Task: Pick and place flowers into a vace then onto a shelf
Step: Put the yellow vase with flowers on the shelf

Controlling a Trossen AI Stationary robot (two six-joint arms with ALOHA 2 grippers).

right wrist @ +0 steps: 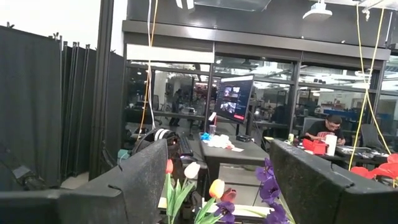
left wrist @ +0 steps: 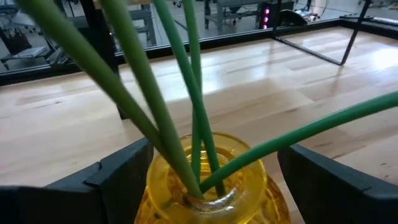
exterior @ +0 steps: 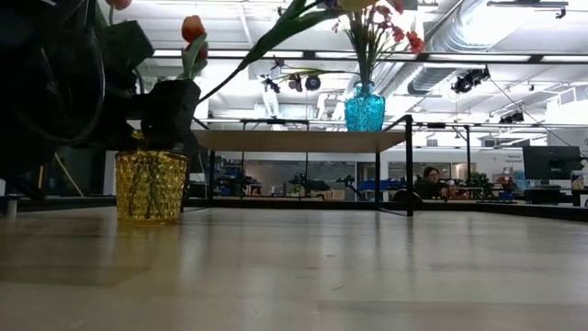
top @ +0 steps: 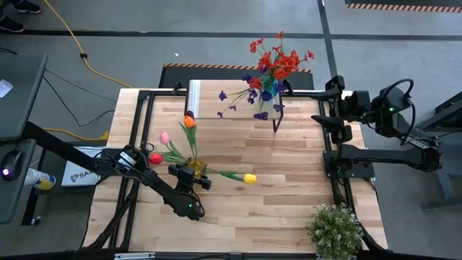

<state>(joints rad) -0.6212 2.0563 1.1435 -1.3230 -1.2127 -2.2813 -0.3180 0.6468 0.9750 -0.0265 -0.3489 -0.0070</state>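
A yellow glass vase (left wrist: 205,186) stands on its base on the wooden table (top: 289,202), left of the middle. It holds several green-stemmed tulips: pink (top: 164,137), red (top: 155,158), orange (top: 190,121) and yellow (top: 250,178). My left gripper (left wrist: 211,163) is open, one finger on each side of the vase's neck. The shelf (exterior: 303,140) stands at the far side and carries a blue vase (exterior: 365,108) of red and purple flowers (top: 274,65). My right gripper (right wrist: 217,158) waits raised at the right, open with nothing between its fingers. My left gripper reaches almost level around the yellow vase's neck (left wrist: 155,186). One finger (left wrist: 121,177) looks close against the glass. The other finger (left wrist: 317,174) shows a gap at the rim. I cannot tell whether either finger touches the vase, which stands upright on the table.
A bushy green potted plant (top: 334,230) stands at the near right corner. Black frame rails (top: 339,173) run along the table's left and right sides. The shelf's thin black legs (exterior: 409,165) stand on the far half. A person (exterior: 430,182) sits in the room beyond.
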